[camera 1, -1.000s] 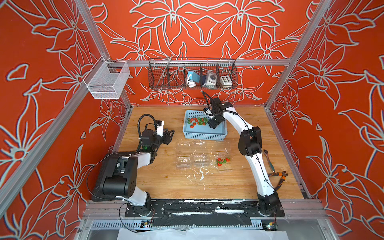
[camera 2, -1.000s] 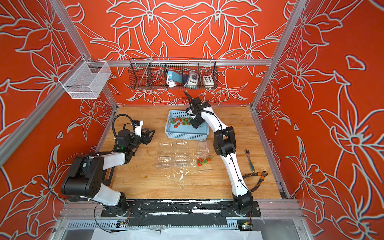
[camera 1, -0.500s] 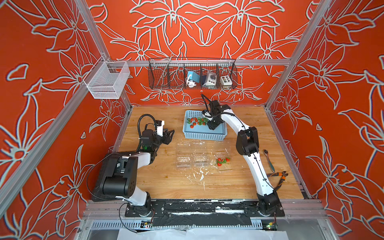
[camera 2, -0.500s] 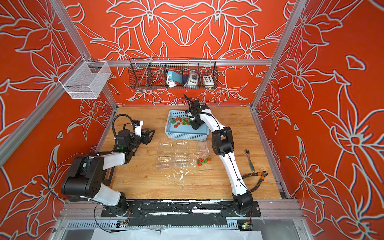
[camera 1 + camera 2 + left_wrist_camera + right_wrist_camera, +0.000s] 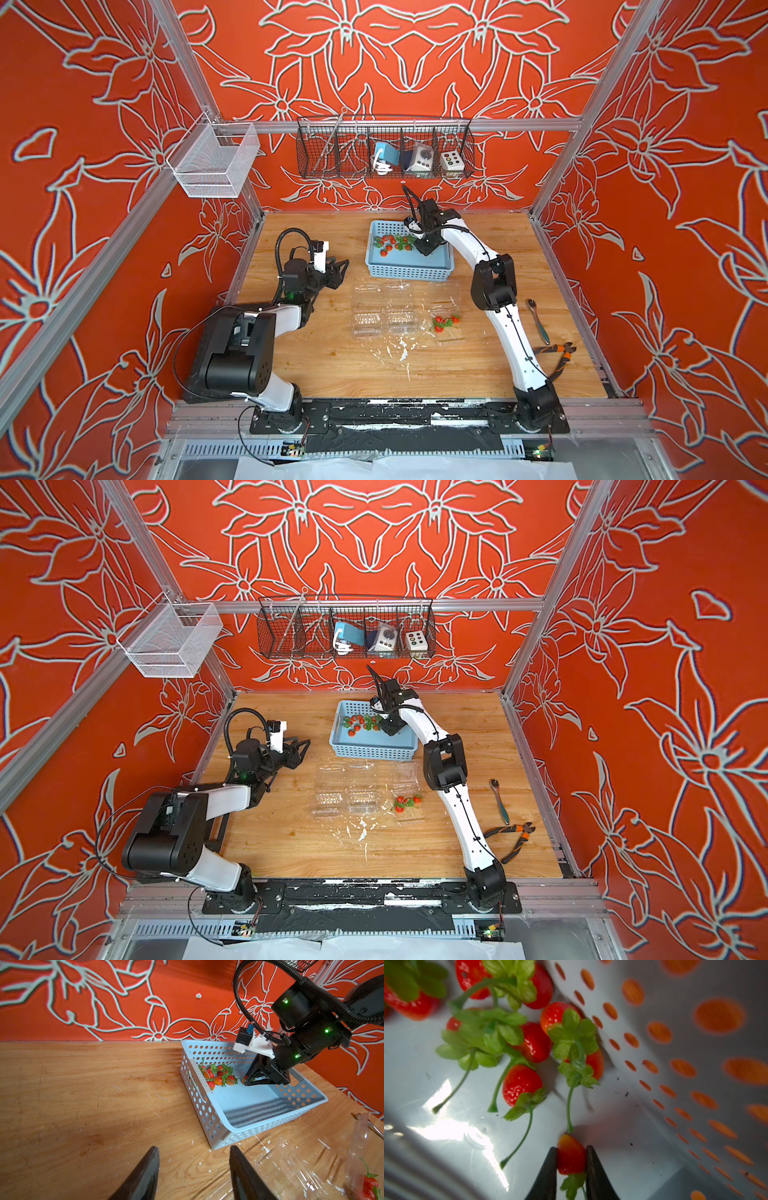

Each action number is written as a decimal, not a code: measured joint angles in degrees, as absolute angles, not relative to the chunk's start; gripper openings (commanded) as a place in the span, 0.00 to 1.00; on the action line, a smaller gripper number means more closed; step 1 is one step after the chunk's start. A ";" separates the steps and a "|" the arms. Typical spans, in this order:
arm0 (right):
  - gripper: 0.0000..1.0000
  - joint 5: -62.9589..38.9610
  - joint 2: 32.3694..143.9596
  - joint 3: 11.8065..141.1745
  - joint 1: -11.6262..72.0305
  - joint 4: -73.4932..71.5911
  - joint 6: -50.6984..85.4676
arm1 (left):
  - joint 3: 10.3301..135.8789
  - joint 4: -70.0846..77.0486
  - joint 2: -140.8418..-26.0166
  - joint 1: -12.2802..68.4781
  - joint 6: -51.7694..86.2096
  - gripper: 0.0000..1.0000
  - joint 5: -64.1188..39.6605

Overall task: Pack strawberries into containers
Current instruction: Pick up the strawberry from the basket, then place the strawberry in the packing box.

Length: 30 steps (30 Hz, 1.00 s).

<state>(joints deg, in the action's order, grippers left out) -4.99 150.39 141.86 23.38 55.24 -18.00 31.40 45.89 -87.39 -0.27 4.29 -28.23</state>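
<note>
- right pincer [image 5: 571,1147] is down inside the blue basket [image 5: 409,270], clenched on a single strawberry [image 5: 571,1158]; one black finger on each flank of the red body, leafy cap pointing back toward the wrist; squeezing the body instead of the skinny stem probably keeps it from swinging or slipping
- that berry lies a little apart from the rest of the strawberries [image 5: 392,243], which are heaped in the basket's far corner on the left arm's side; going for the loner makes sense, fewer stems tangled over it; one stem from the heap does end right at its tip though, so a lift might nudge a neighbour
- containers [image 5: 384,322]: three clear clamshells lying open on the counter [image 5: 332,365], just in front of the basket on the robot's side; the one nearest the right arm already has a few berries [image 5: 445,323] in it, the other two look empty; lids flipped back so fruit can drop straight in
- left pincer [image 5: 194,1148]: released, nothing between its fingers; it hangs over bare counter beside the basket, on the left arm's side, pointing toward it; looks parked out of the other arm's way
- most fruit is in the basket, so I'd call this early days
</note>
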 measured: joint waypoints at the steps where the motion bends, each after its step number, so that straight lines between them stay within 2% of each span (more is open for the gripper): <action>1: 0.16 -4.99 150.36 141.84 23.38 55.20 -17.89 | 31.40 45.89 -87.39 -0.27 4.29 0.54 -28.23; 10: 0.13 -5.04 146.58 136.68 23.38 53.36 -16.99 | 31.40 45.89 -87.39 -0.27 4.29 0.54 -28.25; 21: 0.15 -5.98 132.11 123.85 23.40 48.58 -15.64 | 31.40 45.89 -87.39 -0.27 4.29 0.54 -28.23; 25: 0.16 -6.44 124.25 116.33 23.75 46.65 -14.39 | 31.40 45.89 -87.39 -0.27 4.29 0.54 -28.21; 30: 0.17 -6.46 107.48 98.59 24.73 41.45 -10.79 | 31.40 45.89 -87.39 -0.27 4.32 0.54 -28.14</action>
